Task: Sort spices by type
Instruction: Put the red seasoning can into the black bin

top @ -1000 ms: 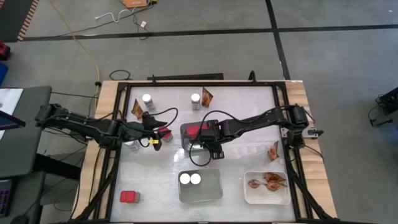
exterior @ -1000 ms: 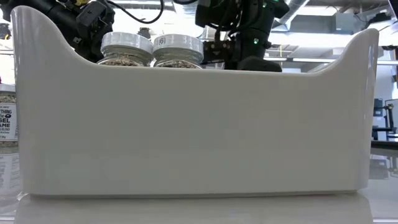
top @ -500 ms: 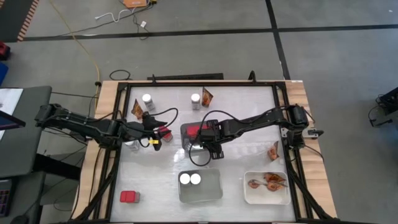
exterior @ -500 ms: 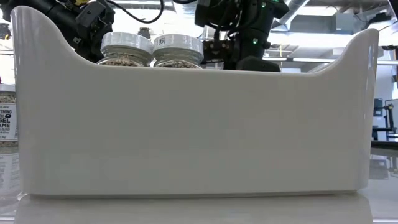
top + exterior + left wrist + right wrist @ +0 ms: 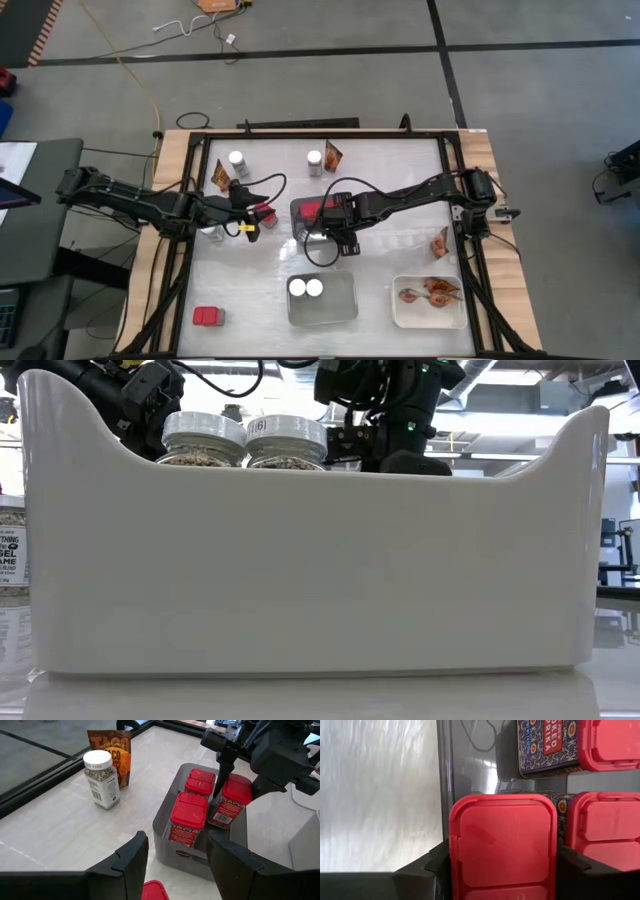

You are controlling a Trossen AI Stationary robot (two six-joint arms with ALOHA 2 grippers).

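- Sorted so far, going by the high view: 2 clear jars (image 5: 306, 287) stand in the light tray (image 5: 322, 315) at 6 o'clock, about 3 orange-brown packets (image 5: 430, 291) lie in the white tray (image 5: 400, 314) at 5 o'clock, and the grey tray (image 5: 165, 815) at table centre holds 3 red containers in the left wrist view, 1 of which leans.
- The right gripper (image 5: 325, 222) is over the grey tray, its fingers clamped on a red container (image 5: 503, 844) that it holds among the others; this looks like a placement not yet let go.
- The left gripper (image 5: 252, 214) is at 9 o'clock of the grey tray with its fingers spread apart; a red lid (image 5: 152, 890) shows just below them, though I cannot tell for sure whether it touches them.
- Left to sort, as far as the high view shows: a red container (image 5: 208, 316) at 7 o'clock, a jar (image 5: 238, 160) with a packet (image 5: 220, 174) at 11 o'clock, a jar (image 5: 315, 161) with a packet (image 5: 332, 155) at 12 o'clock, 1 packet (image 5: 440, 242) at 3 o'clock, and the red one by the left gripper. Roughly half is done.
- Against the frames from 1 second and half a second ago, nothing has visibly moved: both arms and every item sit where they did.
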